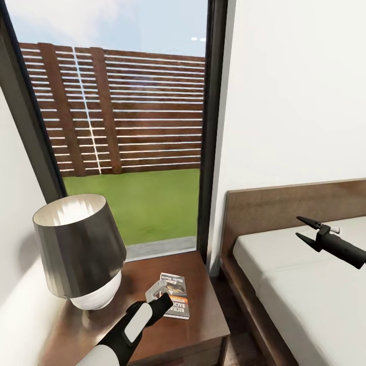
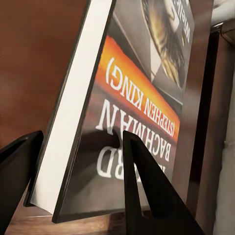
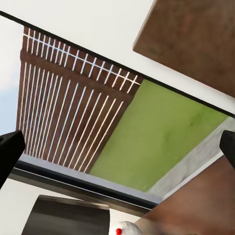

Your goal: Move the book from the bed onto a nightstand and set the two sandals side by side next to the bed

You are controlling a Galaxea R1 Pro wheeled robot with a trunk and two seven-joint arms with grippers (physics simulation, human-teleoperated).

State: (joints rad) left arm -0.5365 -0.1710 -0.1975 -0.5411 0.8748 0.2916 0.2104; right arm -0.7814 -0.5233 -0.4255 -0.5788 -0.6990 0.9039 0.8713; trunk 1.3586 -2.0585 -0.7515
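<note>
The book [image 1: 175, 300], dark grey with an orange band, lies low on the dark brown nightstand [image 1: 195, 338] beside the bed [image 1: 305, 284]. My left gripper [image 1: 159, 297] is at its near corner, shut on it. In the left wrist view the two black fingers [image 2: 147, 186] straddle the book [image 2: 137, 98], one on the cover and one behind the page edge. My right gripper [image 1: 300, 227] hovers open over the pale mattress near the headboard, nothing between its fingers. The sandals are out of view.
A grey-shaded lamp [image 1: 81, 249] with a white base takes up the left of the nightstand. Behind it is a tall black-framed window [image 1: 206, 127] onto grass and a slatted fence. A narrow floor gap separates nightstand and bed frame.
</note>
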